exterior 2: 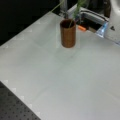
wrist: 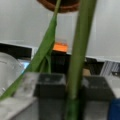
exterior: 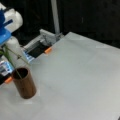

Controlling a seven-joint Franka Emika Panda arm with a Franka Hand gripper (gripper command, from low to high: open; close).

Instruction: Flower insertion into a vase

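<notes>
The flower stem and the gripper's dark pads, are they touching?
Touching. In the wrist view the green stem runs down between the gripper's two dark pads, pressed on both sides, its far end still outside the vase.

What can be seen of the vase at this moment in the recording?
The vase is a plain dark-brown cylinder, wood-like, straight-sided and open-topped. It stands upright on the pale table, near a front view's left edge, close to the table's edge. A green flower stem slants down into its mouth, so the lower end is already inside. The gripper is shut on another stem above; the gripper itself does not touch the vase.
</notes>
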